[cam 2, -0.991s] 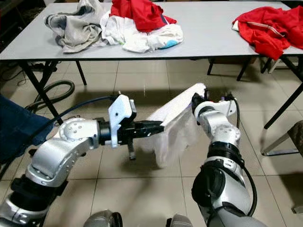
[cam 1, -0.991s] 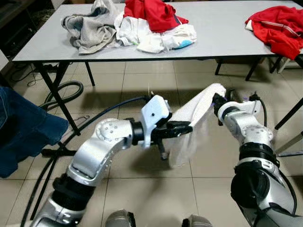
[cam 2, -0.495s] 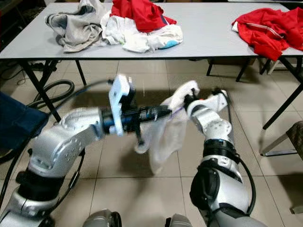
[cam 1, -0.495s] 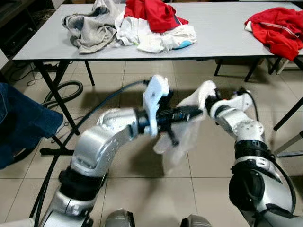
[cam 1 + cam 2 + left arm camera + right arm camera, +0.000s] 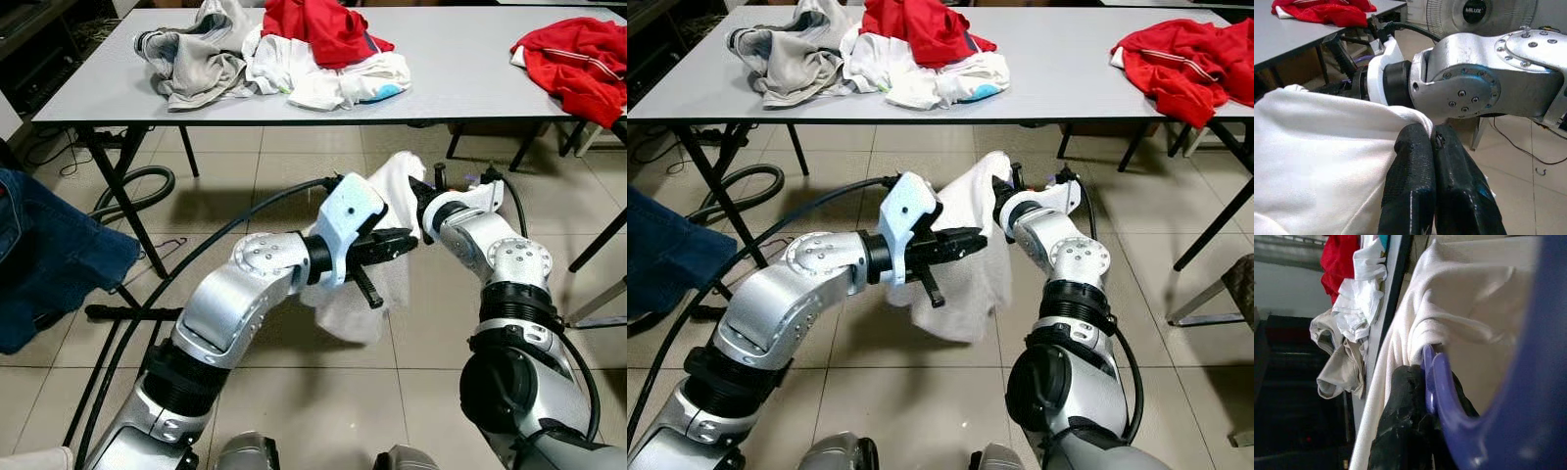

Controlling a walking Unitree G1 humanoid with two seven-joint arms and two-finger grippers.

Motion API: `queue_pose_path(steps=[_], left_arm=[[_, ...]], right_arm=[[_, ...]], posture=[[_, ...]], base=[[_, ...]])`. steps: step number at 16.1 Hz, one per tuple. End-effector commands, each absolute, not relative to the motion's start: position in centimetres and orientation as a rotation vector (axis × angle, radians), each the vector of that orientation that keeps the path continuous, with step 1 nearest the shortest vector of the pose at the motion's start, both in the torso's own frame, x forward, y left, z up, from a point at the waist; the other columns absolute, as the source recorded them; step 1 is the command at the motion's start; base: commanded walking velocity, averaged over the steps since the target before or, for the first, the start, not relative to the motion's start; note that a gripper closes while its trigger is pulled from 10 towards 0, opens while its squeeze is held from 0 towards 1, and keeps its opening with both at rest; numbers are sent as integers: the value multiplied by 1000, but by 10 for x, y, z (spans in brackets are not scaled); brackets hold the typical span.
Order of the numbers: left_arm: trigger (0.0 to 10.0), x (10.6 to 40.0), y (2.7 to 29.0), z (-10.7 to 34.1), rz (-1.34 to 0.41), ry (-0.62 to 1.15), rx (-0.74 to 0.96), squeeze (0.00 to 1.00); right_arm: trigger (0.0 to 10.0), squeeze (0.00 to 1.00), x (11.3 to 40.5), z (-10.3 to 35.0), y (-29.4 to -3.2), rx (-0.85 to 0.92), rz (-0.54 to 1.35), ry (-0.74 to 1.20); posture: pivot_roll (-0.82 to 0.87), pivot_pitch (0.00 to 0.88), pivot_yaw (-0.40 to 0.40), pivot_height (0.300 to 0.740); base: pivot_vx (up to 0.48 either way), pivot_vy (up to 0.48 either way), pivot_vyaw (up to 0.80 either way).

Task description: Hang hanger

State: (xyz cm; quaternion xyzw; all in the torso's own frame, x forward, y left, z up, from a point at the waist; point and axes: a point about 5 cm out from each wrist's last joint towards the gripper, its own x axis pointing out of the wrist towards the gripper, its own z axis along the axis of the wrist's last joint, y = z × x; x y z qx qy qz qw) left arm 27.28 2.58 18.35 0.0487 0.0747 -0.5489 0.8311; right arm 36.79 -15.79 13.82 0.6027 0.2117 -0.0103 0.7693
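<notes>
A white garment hangs between my two grippers over the tiled floor, in front of the table. My left gripper is shut on a fold of the cloth, its two fingertips pressed together. My right gripper sits just beyond it, close to the left fingertips, at the garment's top edge. In the right wrist view a blue hanger lies against the black fingers, with the white cloth draped over its arm. The rest of the hanger is outside the garment, by my right gripper.
A grey table stands ahead with a heap of clothes and a red garment. A dark blue garment hangs at my left. A hose and cables lie on the floor by the table legs.
The two grippers have come close together, so the white garment, earlier stretched between them, now hangs bunched. The right gripper has moved left and up.
</notes>
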Motion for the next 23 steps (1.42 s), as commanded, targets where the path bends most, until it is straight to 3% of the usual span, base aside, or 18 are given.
queue_pose_path(steps=[1, 2, 3, 4, 5, 6, 10, 15, 17, 18, 20, 21, 22, 23], left_arm=[[0, 270, 26, 183, -1174, 159, 115, 0], [6392, 271, 27, 180, -1160, 165, 151, 0], [10000, 275, 29, 174, -1115, 175, 226, 0], [10000, 279, 31, 169, -1070, 199, 253, 0], [10000, 284, 35, 166, -1028, 207, 286, 365], [10000, 291, 42, 166, -982, 214, 299, 1000], [10000, 286, 45, 169, -1034, 225, 289, 1000], [10000, 269, 55, 178, -1184, 222, 271, 1000], [10000, 272, 61, 184, -1161, 185, 251, 1000], [10000, 291, 88, 196, -1026, 153, 207, 0], [10000, 299, 105, 201, -963, 146, 197, 0], [10000, 299, 105, 201, -963, 146, 197, 0], [10000, 305, 125, 202, -901, 161, 229, 0], [10000, 308, 133, 202, -872, 168, 247, 0]], right_arm=[[10000, 0, 369, 150, -164, 1320, -14, 405], [10000, 0, 370, 151, -165, 1330, -16, 402], [10000, 0, 370, 152, -166, 1332, -16, 402], [10000, 0, 370, 153, -166, 1331, -14, 402], [10000, 0, 371, 154, -166, 1329, -12, 401], [10000, 0, 371, 156, -166, 1320, -6, 400], [10000, 0, 372, 155, -167, 1278, -5, 402], [10000, 0, 370, 154, -184, 1021, -12, 388], [10000, 0, 369, 155, -185, 928, 14, 395], [10000, 0, 362, 160, -184, 546, 153, 395], [10000, 0, 357, 162, -183, 342, 242, 395], [10000, 0, 357, 162, -183, 342, 242, 395], [10000, 0, 346, 166, -183, 123, 389, 379], [10000, 0, 340, 167, -183, 26, 470, 378]], posture=[[-119, 0, 12, 740], [-119, 0, 12, 740], [-119, 0, 12, 740], [-119, 0, 11, 740], [-118, 0, 11, 740], [-117, 0, 10, 740], [-111, 0, 6, 740], [-106, 0, 2, 740], [-106, 0, 2, 740], [-109, 0, 3, 740], [-109, 0, 3, 740], [-109, 0, 3, 740], [-116, 0, 6, 740], [-116, 0, 6, 740]], base=[[0, 0, 0], [0, 0, 0], [0, 0, 0], [0, 0, 0], [0, 0, 0], [0, 0, 0], [0, 0, 0], [0, 0, 0], [0, 0, 0], [0, 0, 0], [0, 0, 0], [0, 0, 0], [0, 0, 0], [0, 0, 0]])
